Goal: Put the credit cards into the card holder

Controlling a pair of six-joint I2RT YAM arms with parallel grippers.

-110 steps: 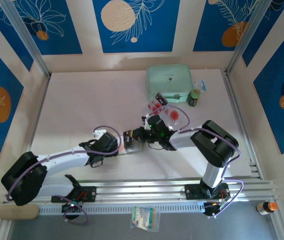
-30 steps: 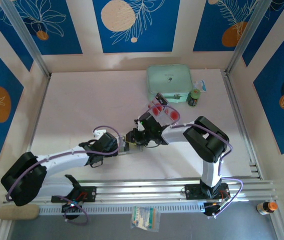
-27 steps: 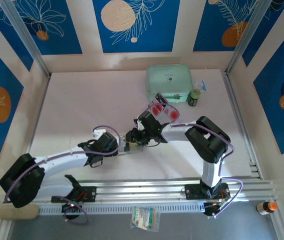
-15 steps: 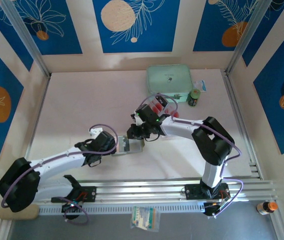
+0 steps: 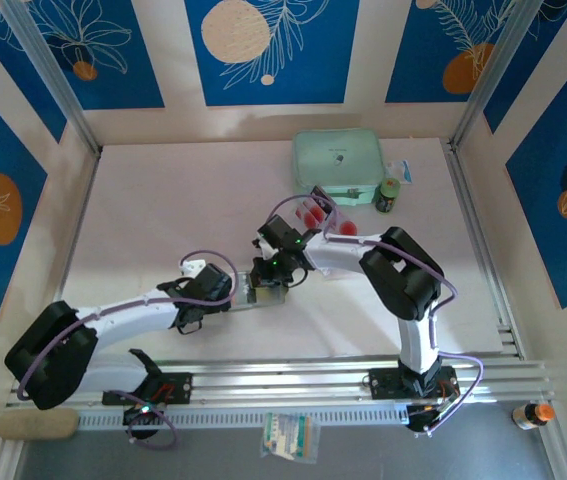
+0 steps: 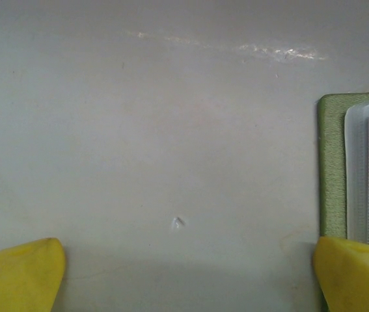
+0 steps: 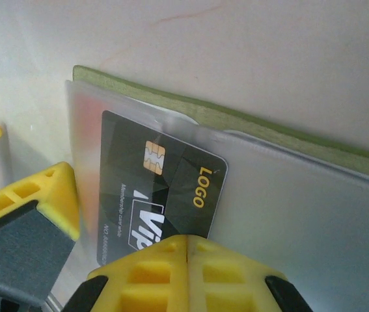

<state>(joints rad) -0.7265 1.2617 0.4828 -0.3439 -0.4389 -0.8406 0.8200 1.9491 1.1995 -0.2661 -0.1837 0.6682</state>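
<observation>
While the left gripper (image 6: pixel 184 273) sits with jaws spread wide at the nine o'clock edge of the card holder (image 6: pixel 330 169), the right gripper (image 7: pixel 187 244), from one o'clock, has its tips pressed together against the near edge of a black credit card (image 7: pixel 161 188) half inside the holder's clear sleeve (image 7: pixel 288 214). Thin, stiff, light and slick, the card likely slides best pushed by its edge; the soft holder needs pinning. More cards seem to sit in the clear tray (image 5: pixel 325 215) beyond, at one o'clock
</observation>
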